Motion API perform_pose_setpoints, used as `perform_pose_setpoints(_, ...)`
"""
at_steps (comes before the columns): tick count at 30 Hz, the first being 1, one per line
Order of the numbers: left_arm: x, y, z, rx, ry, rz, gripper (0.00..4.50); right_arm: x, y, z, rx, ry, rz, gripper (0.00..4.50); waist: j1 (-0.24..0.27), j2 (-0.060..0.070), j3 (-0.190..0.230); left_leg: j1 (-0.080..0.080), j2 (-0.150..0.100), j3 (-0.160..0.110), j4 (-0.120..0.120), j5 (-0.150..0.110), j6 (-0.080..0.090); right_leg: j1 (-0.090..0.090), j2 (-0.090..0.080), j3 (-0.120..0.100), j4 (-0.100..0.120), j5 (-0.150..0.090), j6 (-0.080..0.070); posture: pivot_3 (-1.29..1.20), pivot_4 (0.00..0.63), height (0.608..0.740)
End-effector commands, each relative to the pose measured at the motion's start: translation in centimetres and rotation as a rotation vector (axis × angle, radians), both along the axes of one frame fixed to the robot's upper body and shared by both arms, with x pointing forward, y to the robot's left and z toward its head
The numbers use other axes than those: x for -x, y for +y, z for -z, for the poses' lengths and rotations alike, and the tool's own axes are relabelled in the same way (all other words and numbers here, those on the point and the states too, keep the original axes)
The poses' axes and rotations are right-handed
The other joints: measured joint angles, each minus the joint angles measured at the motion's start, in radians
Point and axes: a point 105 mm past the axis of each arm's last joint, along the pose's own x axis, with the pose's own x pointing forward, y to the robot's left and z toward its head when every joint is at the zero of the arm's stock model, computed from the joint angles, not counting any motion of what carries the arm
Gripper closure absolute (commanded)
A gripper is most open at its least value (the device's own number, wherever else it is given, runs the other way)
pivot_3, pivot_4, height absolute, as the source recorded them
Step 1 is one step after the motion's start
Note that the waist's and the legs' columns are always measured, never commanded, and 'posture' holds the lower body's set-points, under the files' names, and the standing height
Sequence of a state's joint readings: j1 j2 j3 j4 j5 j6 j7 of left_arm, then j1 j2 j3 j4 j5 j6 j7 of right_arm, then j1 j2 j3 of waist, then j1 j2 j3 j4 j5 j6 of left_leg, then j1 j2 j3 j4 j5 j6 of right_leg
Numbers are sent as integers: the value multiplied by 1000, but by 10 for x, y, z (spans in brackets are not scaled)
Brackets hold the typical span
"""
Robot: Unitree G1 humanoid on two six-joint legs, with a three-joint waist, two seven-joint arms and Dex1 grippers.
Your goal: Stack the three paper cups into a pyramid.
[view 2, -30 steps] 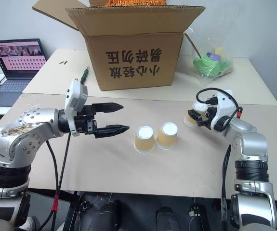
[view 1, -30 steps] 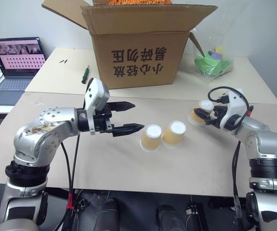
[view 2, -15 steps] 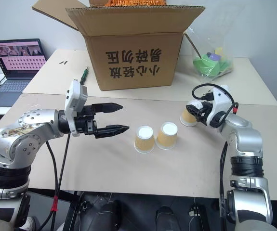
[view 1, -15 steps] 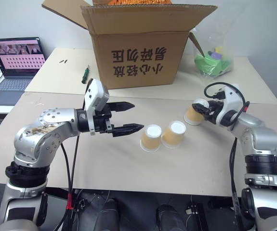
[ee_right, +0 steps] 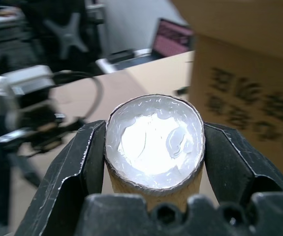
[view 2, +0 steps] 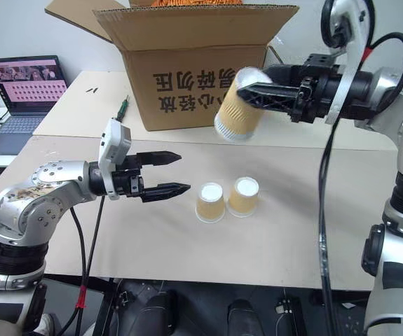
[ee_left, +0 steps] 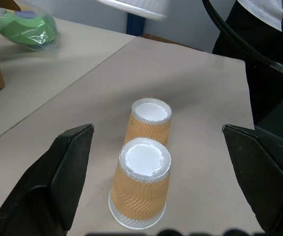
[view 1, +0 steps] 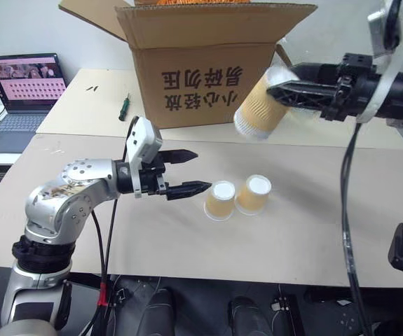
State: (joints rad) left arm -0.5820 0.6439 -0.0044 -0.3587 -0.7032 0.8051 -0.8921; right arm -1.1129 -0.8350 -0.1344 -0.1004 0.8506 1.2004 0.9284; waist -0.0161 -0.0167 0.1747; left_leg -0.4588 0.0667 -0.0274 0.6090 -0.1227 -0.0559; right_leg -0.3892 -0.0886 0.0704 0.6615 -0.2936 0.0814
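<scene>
Standing at the back of the pale tan table [view 1: 187,245] is a large brown cardboard box [view 1: 201,66] with printed characters on its front. Ahead of it the right gripper [view 1: 275,84] hangs high over the table, its black fingers clamped on one tan-orange paper cup [view 1: 256,108], tilted with its white rim lowermost. Two more tan-orange paper cups [view 1: 237,197] stand upside down on the table, touching side by side. Just beside them the left gripper [view 1: 190,170] hovers with fingers spread wide, holding nothing.
</scene>
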Motion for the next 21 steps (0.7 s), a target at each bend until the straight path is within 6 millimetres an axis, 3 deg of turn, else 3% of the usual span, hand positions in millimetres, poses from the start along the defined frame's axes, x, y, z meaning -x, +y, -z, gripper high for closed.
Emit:
perform_pose_setpoints(1, 4, -3, -7, 6, -54, 13, 0, 4, 9, 9, 53, 29, -58, 1833, 1, 0, 0, 0, 0, 0, 0, 0, 0, 0, 0, 0, 0, 0, 0, 0, 150, 705)
perform_pose_setpoints(10, 4, -1, -8, 2, -53, -2, 0, -14, 4, 65, 197, 70, -11, 1833, 2, -1, 0, -1, 0, 0, 0, 0, 0, -1, 0, 0, 0, 0, 0, 0, 150, 705)
perform_pose_setpoints(21, 3, 1, -10, -3, -57, -16, 0, -20, 2, 81, 222, 85, 7, 1833, 1, -1, 1, -1, 0, 0, 0, 0, 0, -1, 0, 0, 0, 0, 0, 0, 150, 705)
